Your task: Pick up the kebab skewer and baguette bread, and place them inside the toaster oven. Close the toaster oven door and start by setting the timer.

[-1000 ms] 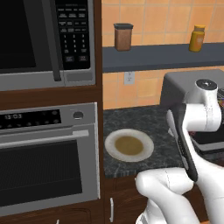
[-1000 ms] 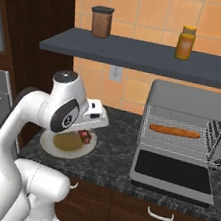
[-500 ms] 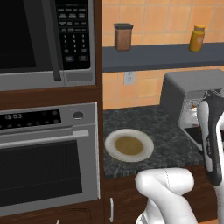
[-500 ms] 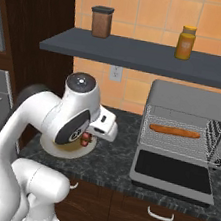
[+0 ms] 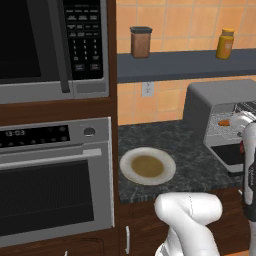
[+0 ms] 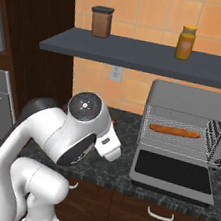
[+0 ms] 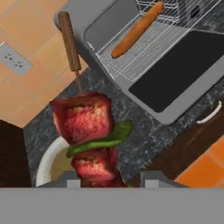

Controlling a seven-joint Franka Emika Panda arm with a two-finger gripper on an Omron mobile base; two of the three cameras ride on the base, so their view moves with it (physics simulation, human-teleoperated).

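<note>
Kebab skewer (image 7: 89, 135) rises between the two dark fingertips of the gripper (image 7: 107, 177) in the hand view, its red meat chunks and a green pepper slice stacked on a thin stick that ends in a brown wooden handle pointing toward the tiled wall; the jaws stand narrow, clamped on the lowest chunks. Below the held skewer lies the round plate (image 7: 46, 164), bare, on the dark speckled counter (image 7: 144, 140). The baguette bread (image 6: 174, 131) lies lengthwise on the wire rack inside the toaster oven (image 6: 195, 101), a grey box with rounded corners standing on the counter to the right of the plate. The toaster oven door (image 6: 173, 171) hangs fully open, its dark glass panel lying flat in front of the cavity. From the right base view the white arm's wrist fills the lower left, in front of the counter and to the left of the toaster oven. In the left base view the plate (image 5: 147, 166) sits near the counter's front edge, well apart from the toaster oven (image 5: 220, 95), where an orange end of the baguette bread (image 5: 224, 122) shows past the arm. A wall shelf (image 6: 141, 56) above carries a brown jar (image 6: 101, 22) and a yellow bottle (image 6: 185, 42), and a white wall outlet (image 6: 114, 73) sits on the orange tiles beneath it. A built-in steel oven (image 5: 55, 175) and a microwave (image 5: 52, 47) occupy the cabinet to the left.
</note>
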